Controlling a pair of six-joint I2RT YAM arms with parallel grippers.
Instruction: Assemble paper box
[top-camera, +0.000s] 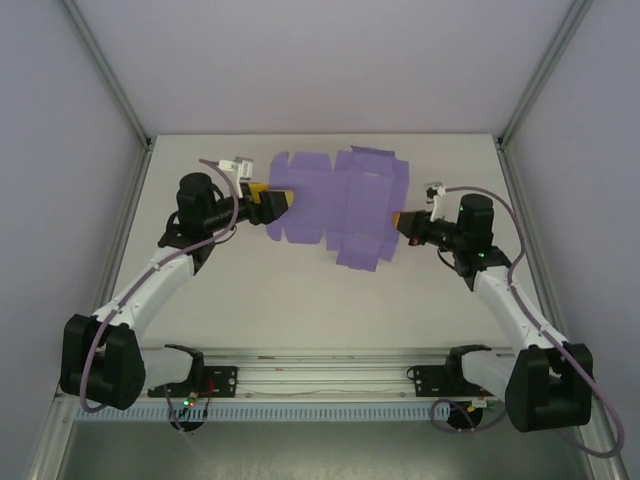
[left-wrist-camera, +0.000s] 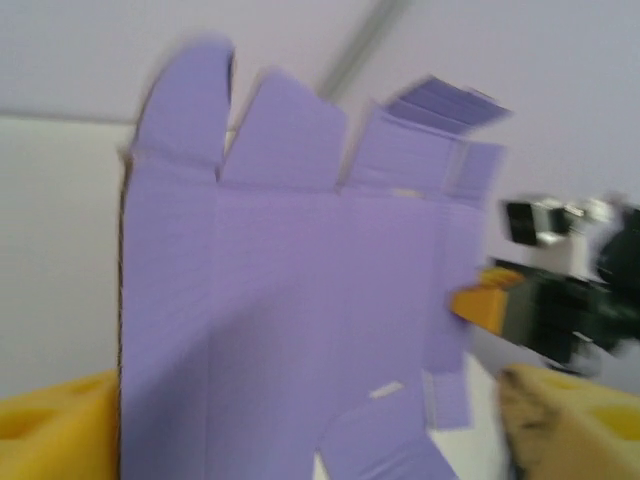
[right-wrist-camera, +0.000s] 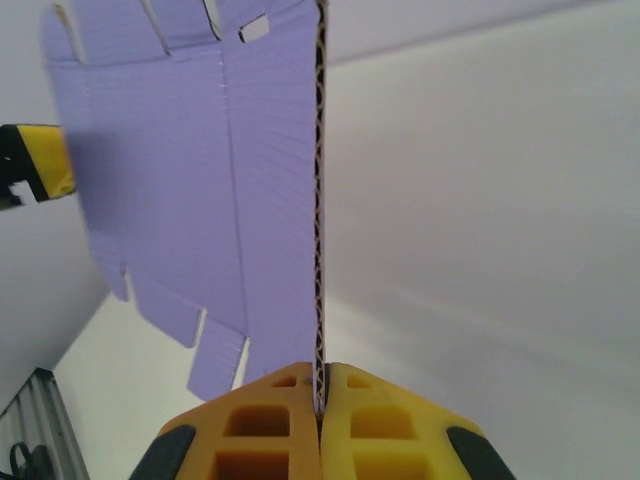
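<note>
White counter (top-camera: 320, 310), pale walls (top-camera: 320, 60) on three sides, metal frame posts (top-camera: 110, 70) at the far corners. The paper box (top-camera: 340, 205) is a flat purple die-cut sheet with its flaps unfolded, over the far middle of the counter between my two arms. My right gripper (top-camera: 402, 222) is closed tight, with the sheet's right edge pinched between the yellow fingers (right-wrist-camera: 380, 420). My left gripper (top-camera: 272, 203) is at the sheet's left edge, jaws spread wide and not clamping. The left wrist view is blurred.
</note>
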